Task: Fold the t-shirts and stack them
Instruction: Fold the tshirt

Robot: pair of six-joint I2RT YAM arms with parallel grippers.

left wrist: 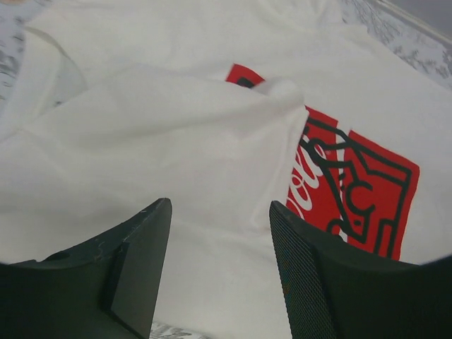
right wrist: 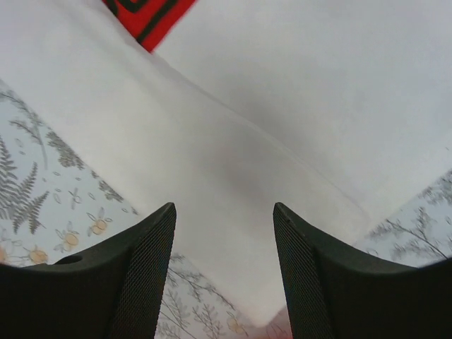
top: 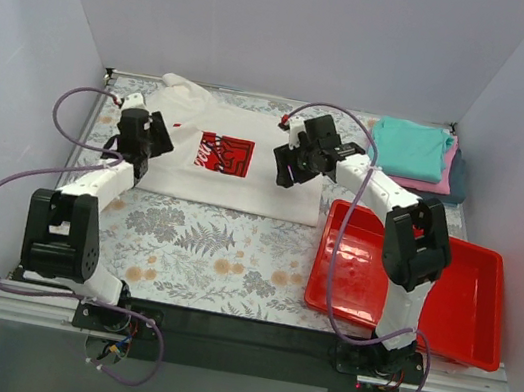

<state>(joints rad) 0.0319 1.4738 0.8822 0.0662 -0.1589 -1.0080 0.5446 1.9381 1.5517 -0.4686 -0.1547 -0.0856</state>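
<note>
Floral-patterned bench between white walls, with the white t-shirt lying print-up at the middle of the far edge. The folded tees are stacked in the far right corner beyond the red tray, teal uppermost, pink and dark blue-grey showing beneath. Left end effector hangs over the shirt's left side and right end effector over its right side — both with fingers apart, holding nothing. Step in hand, as judged: folding the white shirt, not yet stacked. The next move probably calls for a pinch on a cloth edge at each side, so both arms fold together. The left wrist and overhead views both show a flap of cloth lapping the red logo print. Only the right wrist view shows a straight crease along the shirt's border — and only the overhead view shows the stack.
</note>
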